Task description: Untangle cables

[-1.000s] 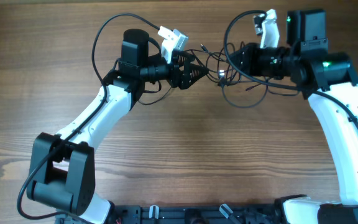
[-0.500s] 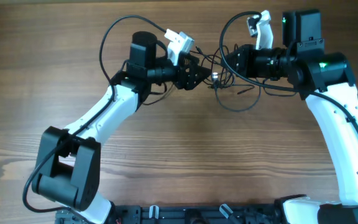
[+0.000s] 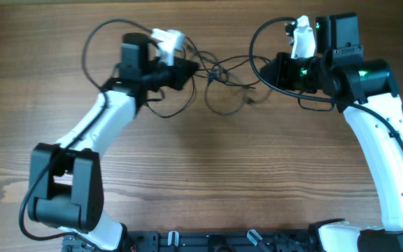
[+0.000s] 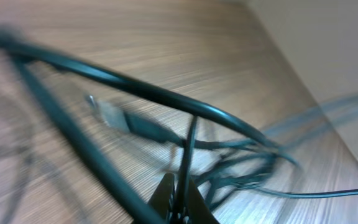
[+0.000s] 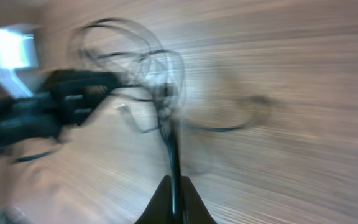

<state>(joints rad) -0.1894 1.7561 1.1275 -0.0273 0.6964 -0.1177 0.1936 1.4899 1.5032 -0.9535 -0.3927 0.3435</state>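
Overhead shows the left gripper [image 3: 186,68] drawn away from the right gripper [image 3: 277,70], with the thin black silvery-plugged cables [image 3: 217,73] between them. Each pincer seems pinched tight on one cord, though the wrist views are blurred. The tangle looks to be loosening.

Table [image 3: 208,175]: cables [image 3: 217,73] between left pincer [image 3: 187,68], right pincer [image 3: 275,70].

Bare wooden table [image 3: 236,175] gives free passage through the centre and lower middle of the overhead frame, while slack cables [image 3: 217,73] bar the upper middle between left arm [image 3: 100,122] and right arm [image 3: 387,150].
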